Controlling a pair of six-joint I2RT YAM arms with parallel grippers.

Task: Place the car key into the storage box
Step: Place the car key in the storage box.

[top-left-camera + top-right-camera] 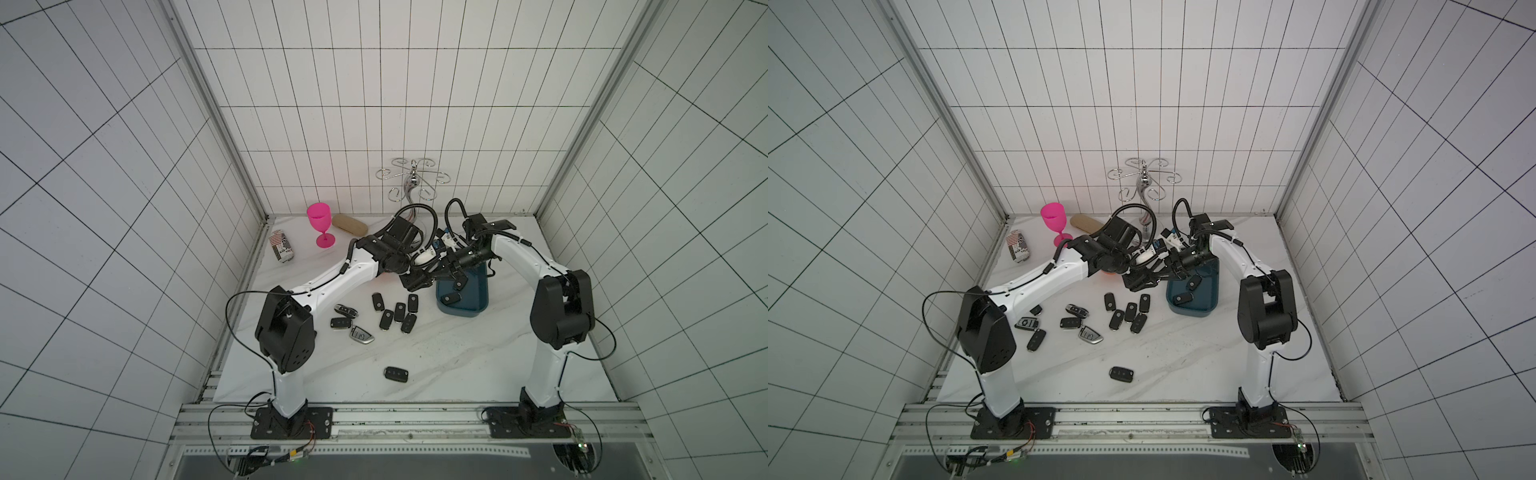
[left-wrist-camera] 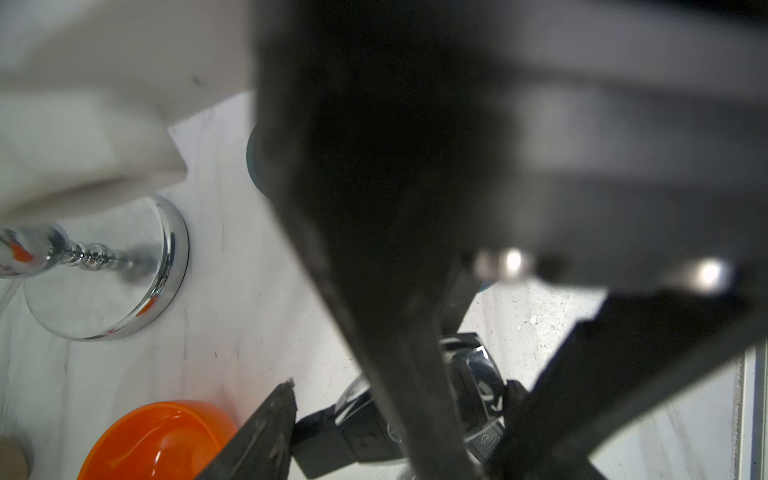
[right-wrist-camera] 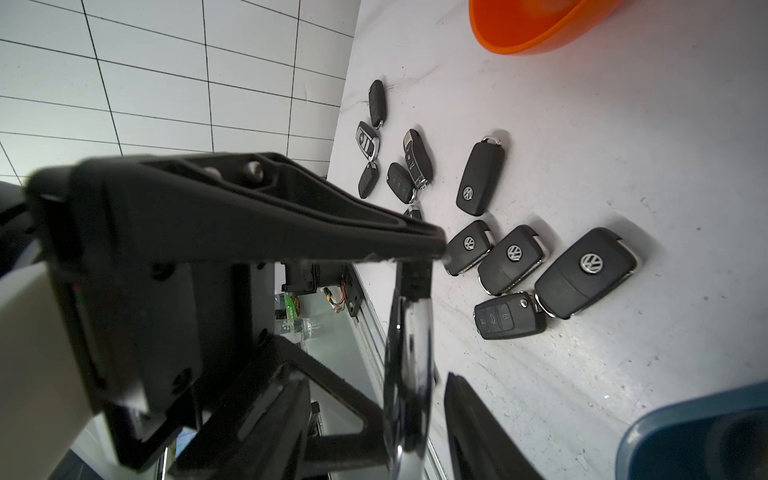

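Car key (image 2: 357,436) is held off the tabletop (image 1: 457,365), pinched end to end by the left end effector (image 2: 415,415). In the left wrist view both of that end effector's fingers (image 2: 266,432) lie against the key's black-and-chrome shell. The spot is toward the far edge of the tabletop, near its middle, just beside the left wall of the storage box (image 1: 473,300).

The right end effector (image 3: 411,345) reaches in from over the box and brackets the same key. In the right wrist view the key shows edge-on, with one fingertip touching one end and the other finger beside the opposite end. Whether those fingers press on it I cannot tell. In both top views the two arms meet tip to tip.

The storage box stands toward the far right part of the tabletop, with two black keys (image 1: 451,297) lying in it. A cluster of loose keys (image 1: 399,312) lies left of the box toward the middle, and more lie nearer the left edge. A single key (image 1: 395,374) lies apart toward the near edge.

An orange bowl (image 3: 536,25) sits under the left arm — mostly hidden in the top views. Along the far edge stand a chrome rack (image 1: 411,183) and a pink goblet (image 1: 320,222), and toward the far left corner a printed can (image 1: 282,248) lies on its side.
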